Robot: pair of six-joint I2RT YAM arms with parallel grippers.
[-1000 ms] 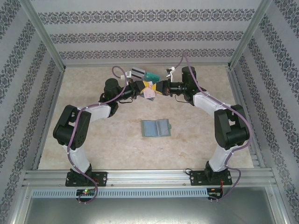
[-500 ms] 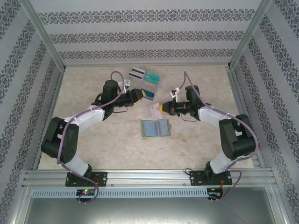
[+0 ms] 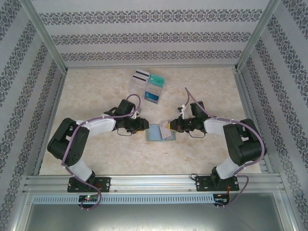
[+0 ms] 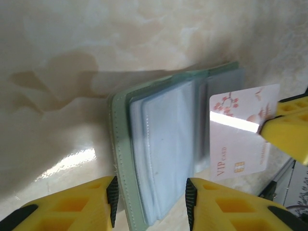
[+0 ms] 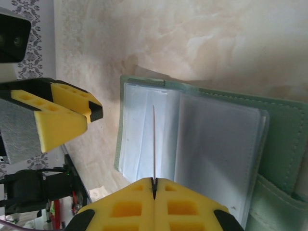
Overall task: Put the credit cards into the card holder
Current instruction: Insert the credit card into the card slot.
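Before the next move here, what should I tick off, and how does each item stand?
1. Grip on the card: ok. The right gripper is shut on one end of the pale card.
2. Holder opened: ok. The card holder lies spread flat, inside facing up.
3. Steadying arm in place: not yet. The left gripper is open, with the holder's edge not yet between its fingers.
4. Card lined up with a pocket mouth: cannot tell. It hangs edge-on over the pages.
5. Card touching the holder: cannot tell.
6. Spare cards out of the way: ok. The other cards lie well beyond the holder.
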